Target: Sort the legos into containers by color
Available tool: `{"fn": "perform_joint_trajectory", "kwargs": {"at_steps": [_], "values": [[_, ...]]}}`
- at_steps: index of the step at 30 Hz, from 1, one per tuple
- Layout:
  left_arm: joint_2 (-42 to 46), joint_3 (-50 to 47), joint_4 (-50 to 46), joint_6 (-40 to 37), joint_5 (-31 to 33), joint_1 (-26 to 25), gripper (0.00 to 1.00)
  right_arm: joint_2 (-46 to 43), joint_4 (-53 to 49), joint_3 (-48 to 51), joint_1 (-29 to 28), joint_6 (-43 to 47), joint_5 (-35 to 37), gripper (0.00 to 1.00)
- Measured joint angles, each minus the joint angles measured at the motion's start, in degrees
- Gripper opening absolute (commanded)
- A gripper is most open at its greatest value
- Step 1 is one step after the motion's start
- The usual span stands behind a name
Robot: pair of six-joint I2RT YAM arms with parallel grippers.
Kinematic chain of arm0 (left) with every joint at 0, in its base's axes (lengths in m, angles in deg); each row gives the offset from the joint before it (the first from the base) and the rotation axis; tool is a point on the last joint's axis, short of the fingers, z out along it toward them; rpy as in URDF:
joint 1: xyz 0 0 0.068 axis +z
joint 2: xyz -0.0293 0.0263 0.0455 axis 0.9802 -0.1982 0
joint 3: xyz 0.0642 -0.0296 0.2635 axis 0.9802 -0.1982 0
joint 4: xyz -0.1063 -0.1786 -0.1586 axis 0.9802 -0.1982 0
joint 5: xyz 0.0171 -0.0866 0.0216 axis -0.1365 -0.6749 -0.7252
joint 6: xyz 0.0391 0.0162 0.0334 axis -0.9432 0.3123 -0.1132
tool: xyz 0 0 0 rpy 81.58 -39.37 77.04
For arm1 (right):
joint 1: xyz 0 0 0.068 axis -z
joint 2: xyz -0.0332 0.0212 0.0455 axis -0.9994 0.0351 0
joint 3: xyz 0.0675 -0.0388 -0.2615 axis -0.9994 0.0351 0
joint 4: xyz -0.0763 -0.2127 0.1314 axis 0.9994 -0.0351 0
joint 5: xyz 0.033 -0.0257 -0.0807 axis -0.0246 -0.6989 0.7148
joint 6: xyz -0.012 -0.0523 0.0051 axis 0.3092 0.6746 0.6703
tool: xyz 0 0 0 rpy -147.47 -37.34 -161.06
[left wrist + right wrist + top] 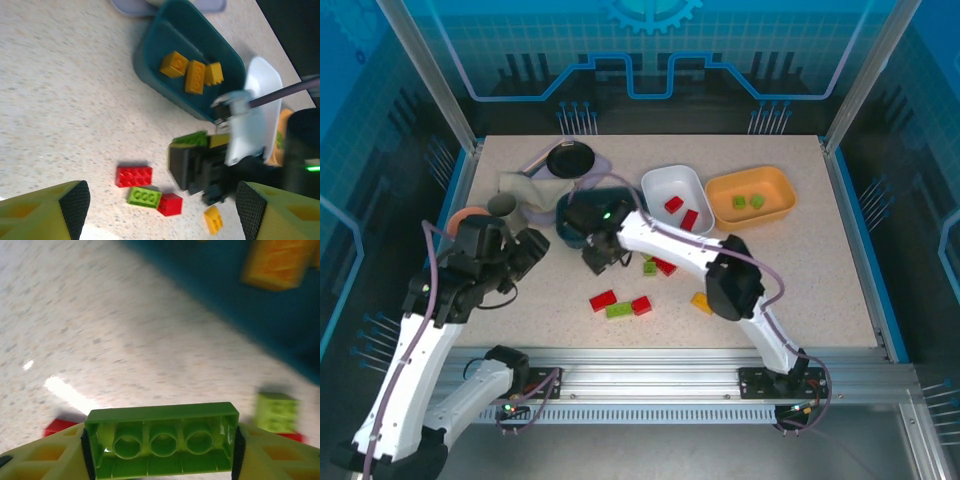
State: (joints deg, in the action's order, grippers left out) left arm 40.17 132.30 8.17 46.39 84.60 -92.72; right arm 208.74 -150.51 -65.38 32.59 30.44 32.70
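Now: right hand (161,456) is closed on 1 light green brick (161,437), pinched at its 2 short ends, hollow underside toward the wrist camera. The brick appears lifted off the desk (800,280), just beside the near rim of the teal dish (160,35). Left hand (525,252) hangs off to the left, fingers wide, holding nothing.

Sorting key, read from the dishes:
- The teal dish carries 3 yellow-orange bricks (195,75).
- The white dish (678,180) carries 2 red.
- The yellow-orange dish (775,195) carries 2 green.

So green belongs in the yellow-orange dish, well apart from my right hand and beyond the white dish.

Step in hand, by my reading: transport of this green brick. Grasp made, release not yet made.

Next move calls for a lift high enough to clear the rims and a swing right across the white dish. Then a stop over the yellow-orange dish before the fingers part. Possible fault: held only by its ends, the brick could swivel.

Loose on the desk:
- a near cluster (618,310) of 2 red and 1 green
- 1 yellow-orange piece (701,300)
- 1 small green piece (649,267) touching 1 red piece (665,266) beside my right forearm
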Motion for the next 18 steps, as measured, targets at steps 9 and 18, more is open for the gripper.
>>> {"fn": "perform_joint_trajectory", "kwargs": {"at_steps": [9, 18], "values": [[-15.0, -0.5, 15.0, -2.7, -11.1, -7.0, 0.80, -14.5, 2.8, 10.7, 26.3, -1.8, 0.8, 0.60], [-28.9, 6.3, 24.9, -4.2, -14.4, -13.1, 0.80, -7.8, 3.5, 6.7, 46.6, -3.2, 0.9, 0.61]]}}
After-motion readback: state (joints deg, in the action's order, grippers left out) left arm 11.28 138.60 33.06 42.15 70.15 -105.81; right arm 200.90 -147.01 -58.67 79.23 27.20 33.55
